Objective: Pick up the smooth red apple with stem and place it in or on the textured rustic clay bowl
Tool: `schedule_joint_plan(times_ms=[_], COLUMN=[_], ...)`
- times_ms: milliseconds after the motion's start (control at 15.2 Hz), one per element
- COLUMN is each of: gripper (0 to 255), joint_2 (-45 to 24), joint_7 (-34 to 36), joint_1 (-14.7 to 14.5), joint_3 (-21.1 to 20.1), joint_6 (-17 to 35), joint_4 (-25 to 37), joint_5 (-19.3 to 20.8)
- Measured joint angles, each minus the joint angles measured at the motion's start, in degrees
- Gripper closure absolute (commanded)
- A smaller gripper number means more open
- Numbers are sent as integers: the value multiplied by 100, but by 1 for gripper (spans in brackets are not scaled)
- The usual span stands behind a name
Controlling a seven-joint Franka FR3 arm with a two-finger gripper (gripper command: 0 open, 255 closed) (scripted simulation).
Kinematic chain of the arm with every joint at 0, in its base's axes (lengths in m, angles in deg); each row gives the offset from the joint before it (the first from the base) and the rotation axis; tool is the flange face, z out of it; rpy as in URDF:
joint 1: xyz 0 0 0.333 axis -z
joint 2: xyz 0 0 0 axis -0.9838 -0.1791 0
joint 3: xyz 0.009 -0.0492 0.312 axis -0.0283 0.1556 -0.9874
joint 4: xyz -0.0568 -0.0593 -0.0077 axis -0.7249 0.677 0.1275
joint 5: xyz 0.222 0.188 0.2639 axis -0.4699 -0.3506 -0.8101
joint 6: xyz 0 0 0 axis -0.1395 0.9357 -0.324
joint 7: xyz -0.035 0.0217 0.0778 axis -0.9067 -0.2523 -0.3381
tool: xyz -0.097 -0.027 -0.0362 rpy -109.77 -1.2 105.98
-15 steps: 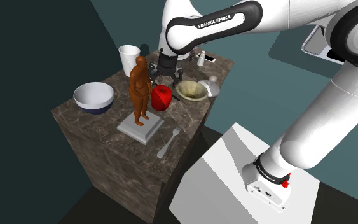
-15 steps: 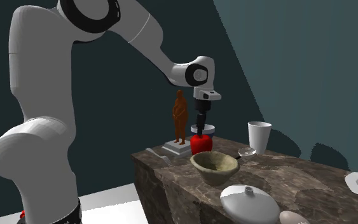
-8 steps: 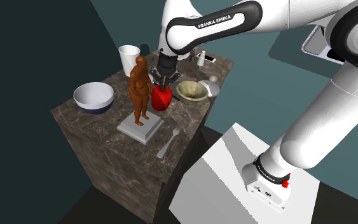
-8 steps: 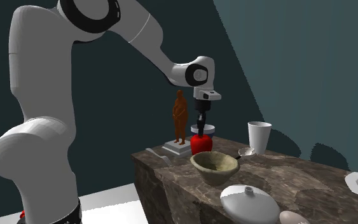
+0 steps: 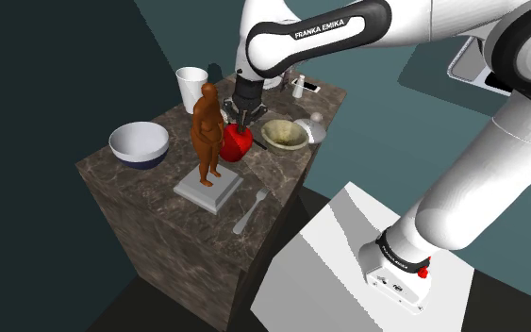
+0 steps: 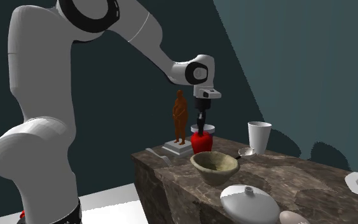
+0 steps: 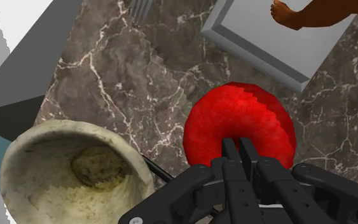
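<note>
On a dark veined stone counter (image 5: 150, 193), the black gripper (image 7: 240, 144) comes straight down on the red apple (image 7: 234, 118), its two fingers drawn nearly together and pinching the crown of the fruit; the stem is hidden beneath them. Whether the apple touches the counter cannot be told. It sits between a brown figurine (image 5: 207, 130) on a grey base, at the shoulder view's left, and the rough, sandy clay bowl (image 5: 285, 135), near it at the right. A fork (image 5: 250, 209) lies at the near edge.
</note>
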Motion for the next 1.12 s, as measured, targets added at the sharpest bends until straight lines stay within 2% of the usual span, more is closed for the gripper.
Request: schedule_joint_plan(times_ms=[1122], gripper=[255], joint_2=[337], joint_7=[-9], joint_1=[31], joint_3=[15], joint_6=[-1223], joint_4=[898], joint_5=[-75])
